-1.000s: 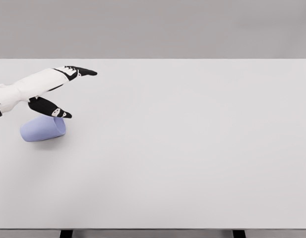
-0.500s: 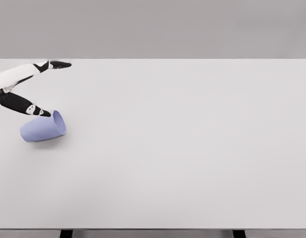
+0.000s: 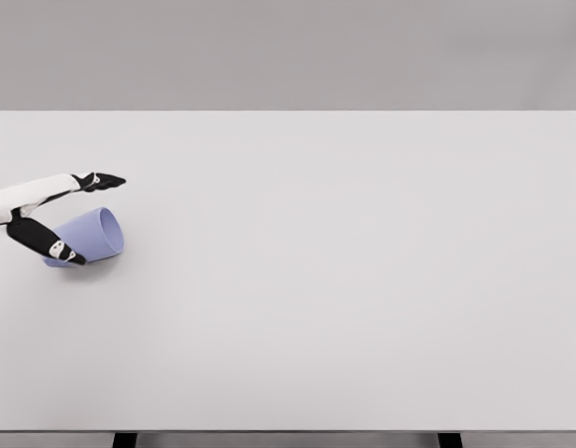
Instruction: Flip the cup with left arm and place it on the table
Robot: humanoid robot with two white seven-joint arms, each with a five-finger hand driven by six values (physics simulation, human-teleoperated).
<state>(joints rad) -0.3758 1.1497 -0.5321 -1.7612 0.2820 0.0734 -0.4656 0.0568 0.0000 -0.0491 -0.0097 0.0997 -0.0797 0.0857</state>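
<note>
Our left hand comes in at the far left edge of the head view, low over the counter. Its fingers are spread apart rather than clenched: one white-and-black finger reaches out to the right above the cup, ending in a dark tip, while the black thumb angles down and to the right across the cup's near side. Between the two we see the cup's body, so the hand straddles it like an open fork. We cannot tell whether either digit actually presses on the cup wall; nothing shows a closed grasp, and the cup is resting on the surface.

The lavender cup lies on its side near the left edge of the counter, roughly midway between the far and near edges. Its open mouth faces right and slightly toward the far side, its rim showing as a pale oval, and its base points left toward our wrist, partly hidden behind the thumb. The upper finger sits just above and beyond the cup; the thumb overlaps its lower left part.

The counter is a broad white slab that fills most of the view, with a grey wall behind it and two dark legs showing at the bottom edge.
</note>
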